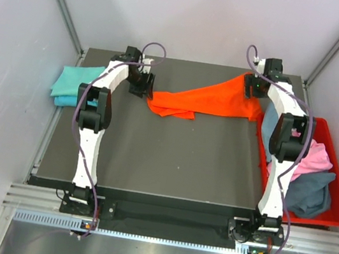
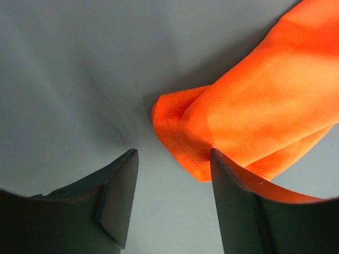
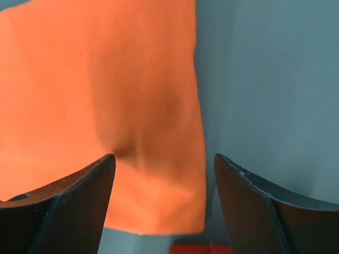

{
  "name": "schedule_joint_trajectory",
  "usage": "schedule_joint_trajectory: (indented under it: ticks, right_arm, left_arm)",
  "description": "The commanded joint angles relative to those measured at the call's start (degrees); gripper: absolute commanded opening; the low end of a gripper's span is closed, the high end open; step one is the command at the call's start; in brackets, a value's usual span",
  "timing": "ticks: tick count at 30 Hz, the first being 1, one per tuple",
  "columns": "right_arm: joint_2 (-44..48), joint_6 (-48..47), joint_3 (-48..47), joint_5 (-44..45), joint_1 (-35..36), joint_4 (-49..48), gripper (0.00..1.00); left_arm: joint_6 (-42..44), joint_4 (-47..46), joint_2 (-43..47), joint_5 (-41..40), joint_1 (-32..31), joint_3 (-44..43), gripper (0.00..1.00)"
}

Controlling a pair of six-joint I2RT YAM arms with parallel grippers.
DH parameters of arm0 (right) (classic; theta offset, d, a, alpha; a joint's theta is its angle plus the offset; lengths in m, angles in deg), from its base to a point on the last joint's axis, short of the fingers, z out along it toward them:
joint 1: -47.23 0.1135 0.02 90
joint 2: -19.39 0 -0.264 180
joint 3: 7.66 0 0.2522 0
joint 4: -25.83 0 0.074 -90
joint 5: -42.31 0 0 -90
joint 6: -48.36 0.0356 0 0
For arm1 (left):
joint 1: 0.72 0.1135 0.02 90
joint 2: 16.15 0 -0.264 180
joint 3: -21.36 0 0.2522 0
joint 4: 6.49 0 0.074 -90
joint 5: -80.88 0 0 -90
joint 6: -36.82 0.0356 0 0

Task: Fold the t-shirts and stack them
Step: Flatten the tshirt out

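Teal t-shirts (image 1: 73, 83) look folded; orange t-shirt (image 1: 206, 100) lies unfolded between spread left pincer (image 2: 173, 153) and spread right pincer (image 3: 164, 156); pink t-shirt (image 1: 319, 157) and grey-blue t-shirt (image 1: 310, 194) wait in bin (image 1: 335, 221)

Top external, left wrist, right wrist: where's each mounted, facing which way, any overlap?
Top external: above and behind the bases, looking down on the table; both arms show.
Left wrist: on the left arm, looking down past its own jaws at the orange t-shirt's bunched end.
Right wrist: on the right arm, looking down past its own jaws at the shirt's other end.
Shared: all three see the orange t-shirt.
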Motion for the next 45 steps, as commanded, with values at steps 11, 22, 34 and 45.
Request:
schedule_joint_trajectory:
  ticks: [11,22,34,45]
  right_arm:
    - [-5.81,0.75,-7.66,-0.11,0.2,-4.03,0.19]
    - [4.81,1.45,-11.43,-6.17,1.16,-3.59,0.0]
    - [13.6,2.6,-14.86,-13.73,6.77,0.89,0.0]
    - [21.88,2.93,-19.16,-17.51,20.06,7.39,0.0]
  left_arm:
    - [2.3,-0.64,3.99,-3.76,-0.66,0.72,0.0]
    - [1.43,-3.27,12.42,-6.75,2.15,-7.0,0.0]
    - [-1.3,-4.42,17.61,-2.1,4.17,-5.62,0.01]
    - [-5.86,-3.89,20.95,-2.54,4.26,-0.17,0.65]
